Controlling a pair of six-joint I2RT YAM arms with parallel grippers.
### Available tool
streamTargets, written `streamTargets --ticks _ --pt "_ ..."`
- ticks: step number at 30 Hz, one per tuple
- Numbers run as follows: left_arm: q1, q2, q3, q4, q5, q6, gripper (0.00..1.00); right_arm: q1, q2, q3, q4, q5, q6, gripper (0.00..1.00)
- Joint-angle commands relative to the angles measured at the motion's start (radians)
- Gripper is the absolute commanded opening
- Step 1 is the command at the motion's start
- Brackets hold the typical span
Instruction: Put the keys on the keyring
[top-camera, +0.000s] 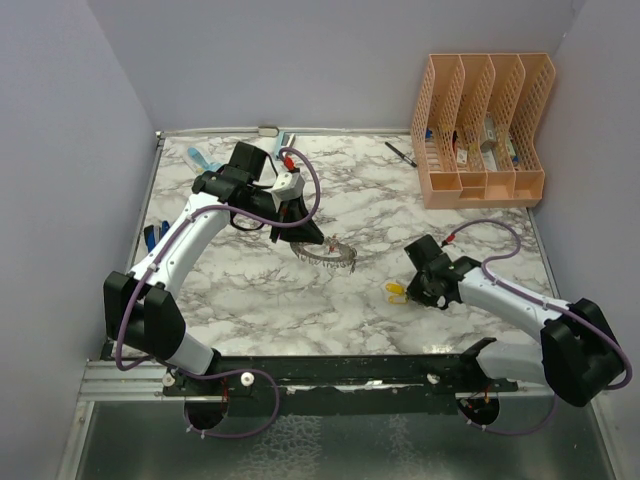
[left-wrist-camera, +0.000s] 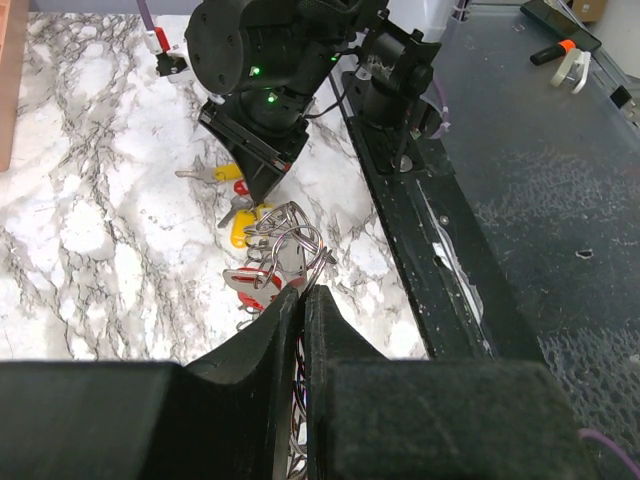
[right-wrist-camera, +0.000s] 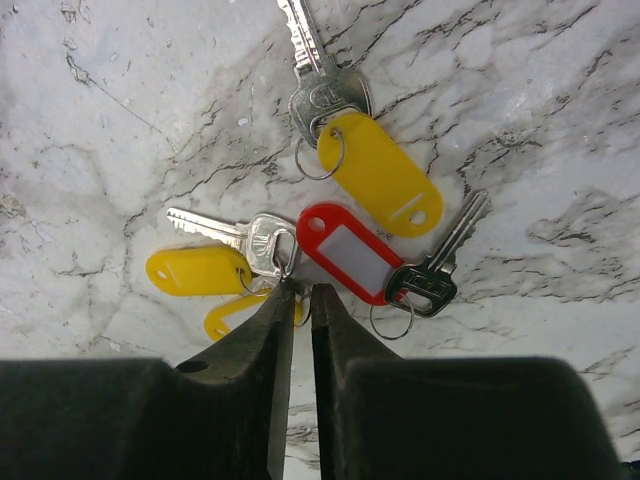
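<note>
Left end effector (left-wrist-camera: 302, 292) is pinched almost fully together on the keyring (left-wrist-camera: 290, 238), grey coils running down between its fingers, and I see the ring held up above mid-worktop (top-camera: 200, 290). My right end effector (right-wrist-camera: 300, 288) is narrowed to a thin slit, tips down at the small split ring of one silver key — whether it actually grips it, I cannot tell. Those keys (right-wrist-camera: 265, 240), yellow tags and one red, lie clustered on the marble, near the keyring's right side.
</note>
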Motion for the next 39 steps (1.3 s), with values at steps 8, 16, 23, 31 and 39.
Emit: streamTargets --ticks 8,16,23,31,39 --pt "0.000 -0.005 0.030 -0.019 0.078 0.029 0.00 -0.005 -0.064 -0.029 0.052 0.047 -0.016 0.02" --pt "0.000 -0.006 0.055 0.021 0.089 -0.064 0.00 -0.006 -0.337 -0.094 0.089 0.035 -0.130 0.01" --pt "-0.001 -0.010 0.045 0.213 0.074 -0.303 0.00 -0.006 -0.546 0.022 0.149 -0.137 -0.422 0.01" --pt "-0.003 -0.057 -0.023 0.508 0.078 -0.606 0.00 -0.005 -0.429 0.291 0.223 -0.455 -0.534 0.01" --pt "-0.006 -0.014 -0.019 0.489 0.245 -0.547 0.00 -0.004 -0.286 0.441 0.337 -0.714 -0.509 0.01"
